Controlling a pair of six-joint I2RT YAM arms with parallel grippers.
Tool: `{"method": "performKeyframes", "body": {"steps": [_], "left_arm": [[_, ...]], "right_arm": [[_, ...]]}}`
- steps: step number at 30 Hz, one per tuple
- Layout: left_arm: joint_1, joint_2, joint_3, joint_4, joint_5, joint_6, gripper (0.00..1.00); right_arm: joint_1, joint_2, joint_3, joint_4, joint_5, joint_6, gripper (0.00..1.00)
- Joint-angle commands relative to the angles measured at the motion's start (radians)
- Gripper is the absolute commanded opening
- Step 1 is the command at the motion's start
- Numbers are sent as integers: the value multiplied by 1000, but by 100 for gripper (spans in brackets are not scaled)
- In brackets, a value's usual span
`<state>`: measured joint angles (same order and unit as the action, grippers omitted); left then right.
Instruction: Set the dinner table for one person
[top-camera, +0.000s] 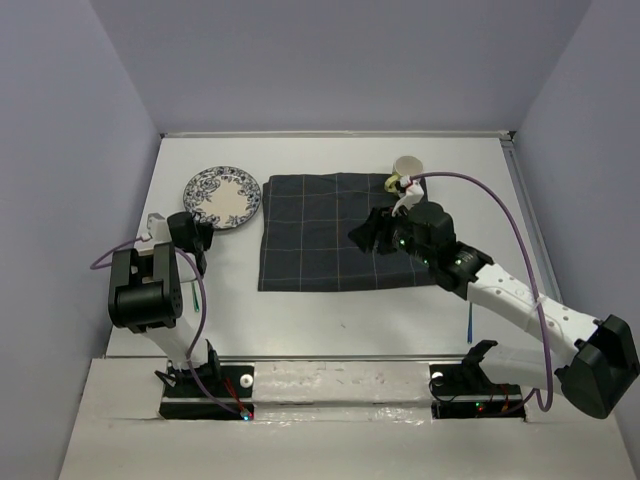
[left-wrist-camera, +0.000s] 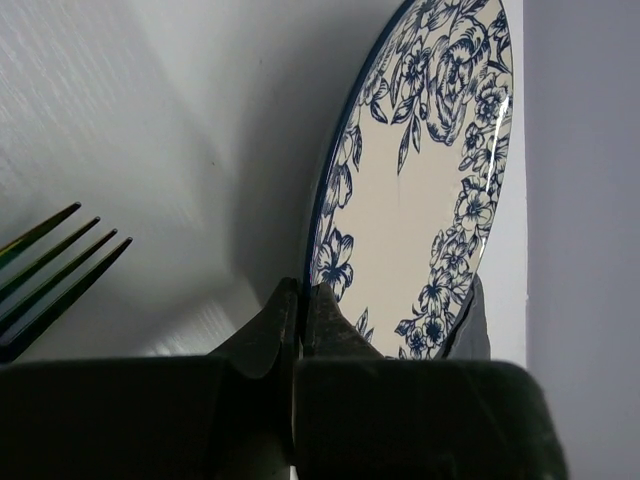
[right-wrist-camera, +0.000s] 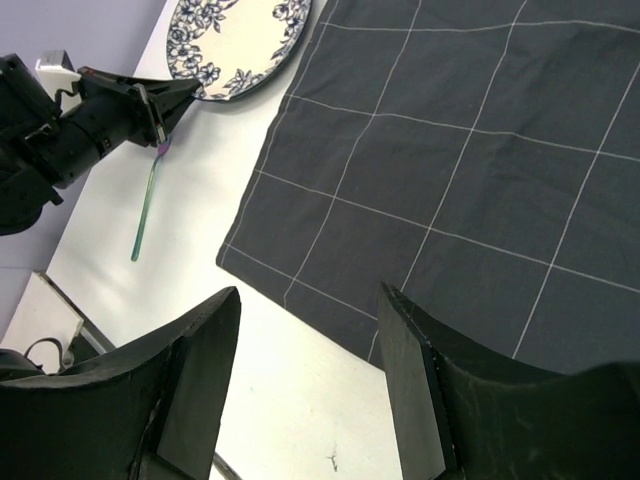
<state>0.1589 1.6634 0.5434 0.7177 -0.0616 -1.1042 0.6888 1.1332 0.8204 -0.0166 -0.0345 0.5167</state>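
The white dinner table carries a blue-flowered plate at the far left and a dark grey checked cloth in the middle. My left gripper is at the plate's near edge. In the left wrist view the gripper is shut on the plate's blue rim, and the plate looks tilted. My right gripper hovers over the cloth's right part. In the right wrist view it is open and empty above the cloth's near edge.
A green iridescent fork lies on the table by the left arm; its tines show in the left wrist view. A white cup with a yellow-green handle stands at the cloth's far right corner. A thin blue utensil lies near right.
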Motion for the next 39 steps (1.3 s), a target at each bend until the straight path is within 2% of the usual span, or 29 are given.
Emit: {"method": "performKeyframes", "body": {"steps": [1, 4, 9, 14, 18, 23, 30, 31, 39], "left_arm": [[4, -52, -39, 107, 25, 24, 0], [5, -115, -53, 189, 68, 12, 0], [14, -243, -30, 195, 89, 15, 0], [19, -366, 12, 145, 124, 61, 0], [18, -470, 3, 105, 97, 95, 0], [-1, -605, -19, 49, 180, 130, 0], [-231, -832, -120, -58, 256, 162, 0], [-231, -850, -134, -60, 267, 149, 0], [-398, -959, -212, -67, 309, 55, 0]], "right_arm": [[8, 2, 63, 29, 4, -27, 64], [8, 32, 80, 29, -18, -26, 66], [8, 94, 98, 41, -54, -23, 70], [8, 140, 118, 69, -97, -4, 78], [8, 186, 143, 96, -143, 25, 82], [8, 212, 174, 124, -150, 62, 86], [8, 257, 186, 165, -160, 123, 88], [8, 258, 183, 165, -150, 123, 90], [8, 212, 175, 69, 71, 59, 98]]}}
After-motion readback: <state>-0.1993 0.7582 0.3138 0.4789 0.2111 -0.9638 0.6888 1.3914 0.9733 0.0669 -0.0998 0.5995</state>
